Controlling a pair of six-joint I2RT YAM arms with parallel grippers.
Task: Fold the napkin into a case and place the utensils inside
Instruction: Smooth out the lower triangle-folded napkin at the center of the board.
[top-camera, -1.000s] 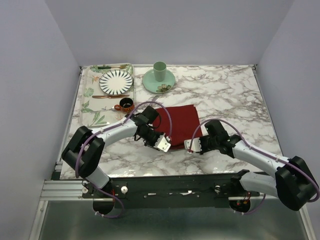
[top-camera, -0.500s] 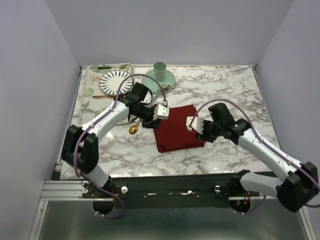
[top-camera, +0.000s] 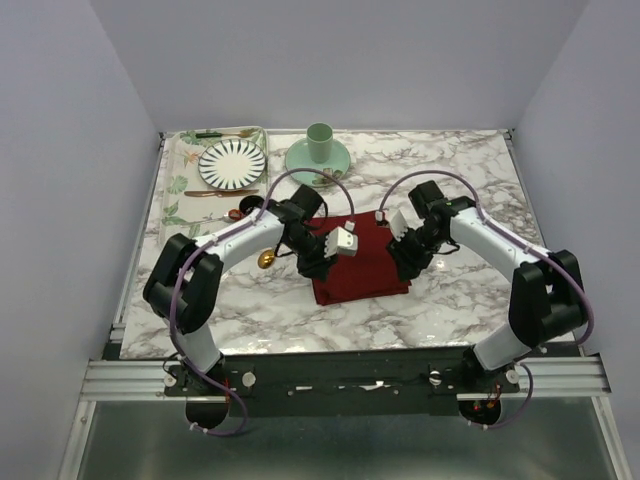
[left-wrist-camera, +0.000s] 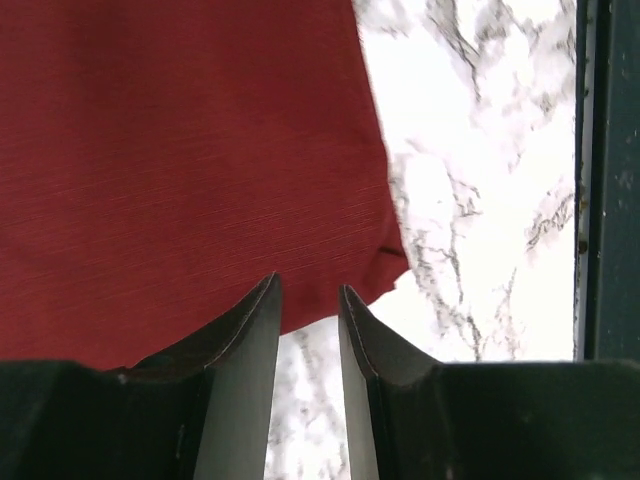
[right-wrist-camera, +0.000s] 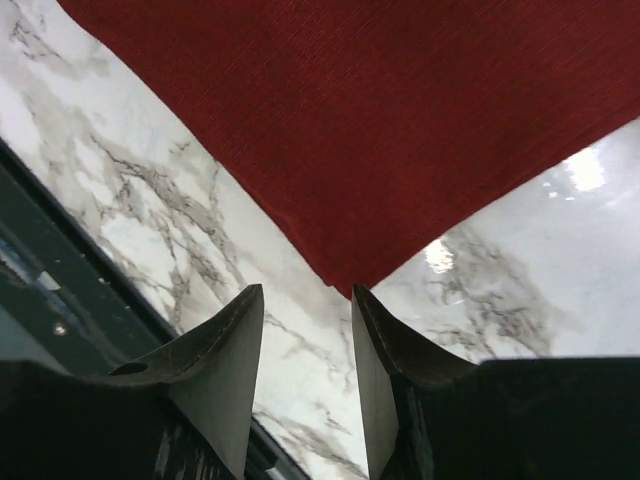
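The dark red napkin (top-camera: 362, 262) lies flat on the marble table as a broad folded rectangle; no narrow case shape shows. Of the utensils, a small gold spoon (top-camera: 266, 259) rests on the marble just left of the cloth. My left gripper (top-camera: 318, 266) hovers over the napkin's left side, open and empty; in the left wrist view its tips (left-wrist-camera: 308, 290) reach the near edge of the napkin (left-wrist-camera: 180, 150). My right gripper (top-camera: 405, 266) hovers over the right side, open and empty. In the right wrist view that gripper (right-wrist-camera: 306, 292) frames the near corner of the napkin (right-wrist-camera: 400, 120).
A floral tray (top-camera: 182, 205) at the far left holds a striped plate (top-camera: 232, 164), a green-handled utensil (top-camera: 215, 134), a brown-gold utensil (top-camera: 215, 193) and a small brown cup (top-camera: 247, 209). A green cup on its saucer (top-camera: 319, 152) stands behind the napkin. The table's near rail (left-wrist-camera: 608, 180) is close.
Both grippers were at the napkin's near edge a second ago. They have lifted and are now over the cloth's left and right sides.
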